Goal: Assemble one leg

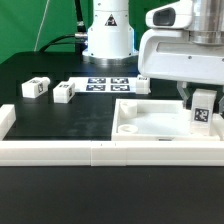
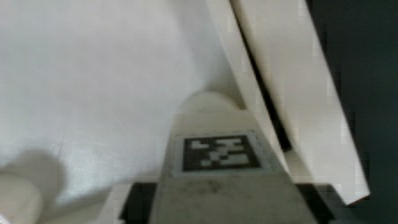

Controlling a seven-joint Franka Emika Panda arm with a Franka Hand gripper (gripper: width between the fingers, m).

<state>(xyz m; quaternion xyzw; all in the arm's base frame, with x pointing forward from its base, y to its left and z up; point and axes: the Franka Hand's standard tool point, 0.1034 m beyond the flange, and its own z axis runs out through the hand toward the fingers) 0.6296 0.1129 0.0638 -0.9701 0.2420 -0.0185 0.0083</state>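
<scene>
The exterior view looks from low at the front edge across the black worktop (image 1: 70,120) toward the white robot base (image 1: 107,35). The wrist view sits very close, looking along a small white tagged plastic leg (image 2: 217,150) onto the large flat white square panel (image 2: 98,90), seemingly downward. Both views share leg (image 1: 201,110) and panel (image 1: 160,125).

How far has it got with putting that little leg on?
Done: one leg is picked up, gripped in the pincer. In hand: it stands in the panel's corner socket at the exterior view's right. Left: seating it fully. Three more legs lie on the table.
</scene>
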